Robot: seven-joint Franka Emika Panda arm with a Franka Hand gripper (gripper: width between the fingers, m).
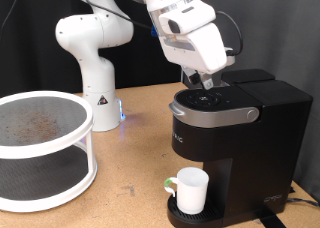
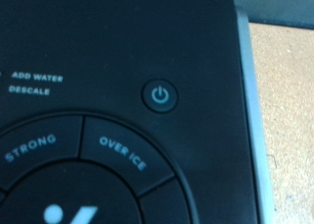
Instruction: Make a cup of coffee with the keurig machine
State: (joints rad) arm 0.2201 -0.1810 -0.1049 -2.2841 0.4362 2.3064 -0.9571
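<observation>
Jaws: could not tell how far apart, nothing seen held. The white two-finger gripper [image 1: 207,83] sat right over the top panel of the boxy matte-black keurig machine [image 1: 235,128], lid down. Wrist view was filled by the black top panel around the small round lit power button [image 2: 162,95], with the "over ice" key [image 2: 122,152] at 7 o'clock of it. The small plain white mug, the cup [image 1: 189,190], stood on the drip tray under the spout, at 6 o'clock of the gripper. Risk: an off-centre push could hit a brew key or skid on the smooth panel. The arm hung from 12 o'clock, wrist tilted down. A white two-tier round rack [image 1: 40,148] sat at 9 o'clock on the wooden table [image 1: 130,158].
</observation>
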